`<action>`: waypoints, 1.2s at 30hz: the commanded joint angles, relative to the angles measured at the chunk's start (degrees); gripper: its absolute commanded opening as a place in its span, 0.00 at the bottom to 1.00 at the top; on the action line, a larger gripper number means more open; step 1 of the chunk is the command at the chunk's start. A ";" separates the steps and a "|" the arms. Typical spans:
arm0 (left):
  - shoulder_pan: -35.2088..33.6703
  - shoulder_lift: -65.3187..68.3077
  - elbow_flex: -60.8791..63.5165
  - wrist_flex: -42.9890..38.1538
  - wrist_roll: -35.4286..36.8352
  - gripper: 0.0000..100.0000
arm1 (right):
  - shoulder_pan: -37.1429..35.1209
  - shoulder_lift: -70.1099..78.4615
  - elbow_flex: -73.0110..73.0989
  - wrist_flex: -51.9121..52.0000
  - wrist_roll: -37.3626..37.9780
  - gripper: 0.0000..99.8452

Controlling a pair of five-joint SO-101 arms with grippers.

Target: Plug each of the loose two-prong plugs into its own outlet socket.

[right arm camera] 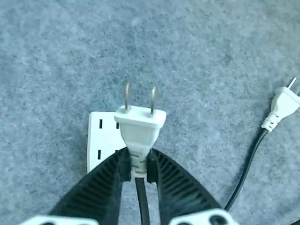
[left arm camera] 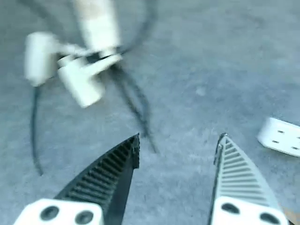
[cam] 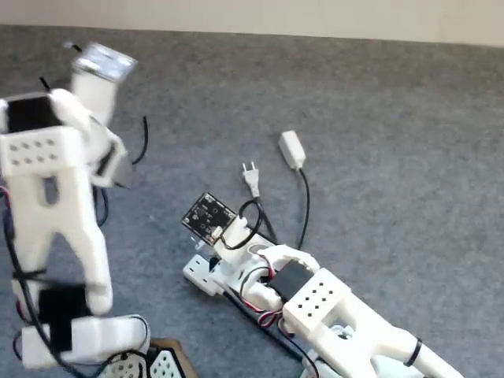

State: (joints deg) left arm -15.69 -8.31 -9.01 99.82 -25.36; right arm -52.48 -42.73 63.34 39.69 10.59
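The right gripper (right arm camera: 137, 165) clamps a white plug (right arm camera: 139, 124) by its ribbed neck; the left gripper (left arm camera: 178, 140) gapes, serrated fingers apart.
Its two flat metal prongs sit near the slotted white outlet block (right arm camera: 99, 140); a second plug (right arm camera: 282, 104), also flat-pronged, lies well apart on nubby grey carpet (right arm camera: 211, 42).

Two arms (cam: 55, 197) (cam: 335, 307), two plugs (right arm camera: 139, 123) (right arm camera: 282, 104), one outlet strip (right arm camera: 99, 140), several cabled blocks (cam: 291, 148).

Rough, matt, carpet-like cloth covers the grey table (right arm camera: 211, 37). The white two-prong plug (right arm camera: 139, 124) is smooth plastic with a faint sheen, and its two prongs (right arm camera: 127, 96) are bright bare metal. The right claw (right arm camera: 138, 164) pinching it has matt black plastic fingers with ridged inner faces. The white outlet block (right arm camera: 101, 140) beneath is smooth plastic. The black cable (right arm camera: 243, 173) looks rubbery and slightly glossy.
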 commanded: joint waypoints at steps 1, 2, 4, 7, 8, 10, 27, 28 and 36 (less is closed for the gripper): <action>6.46 -12.35 14.99 -8.70 -0.18 0.27 | -0.57 0.13 0.13 0.13 0.44 0.01; 7.43 -14.73 18.07 -10.46 -0.18 0.27 | -0.57 0.13 0.13 0.13 0.44 0.01; 8.66 -19.74 24.92 -15.91 0.00 0.27 | -0.57 0.13 0.22 0.13 0.44 0.01; 8.57 -28.62 39.08 -31.47 0.35 0.27 | -0.48 0.13 0.22 0.13 0.35 0.01; 8.75 -31.87 44.18 -36.22 1.14 0.27 | -0.48 0.13 0.31 -0.57 0.26 0.01; 9.63 -38.37 52.62 -42.73 2.29 0.27 | -0.31 0.13 2.33 -3.12 -0.88 0.01; 22.29 -68.26 79.08 -45.45 11.16 0.27 | -0.31 0.13 4.97 -10.77 -3.96 0.01; 23.08 -69.58 80.84 -45.45 11.16 0.27 | -0.22 0.13 4.18 -9.89 -3.96 0.01; 24.22 -78.37 89.71 -45.36 10.99 0.27 | -0.31 0.13 -5.67 0.66 -4.04 0.01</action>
State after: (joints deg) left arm 7.60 -84.00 78.46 55.25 -14.55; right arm -52.40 -42.55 65.71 35.65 7.25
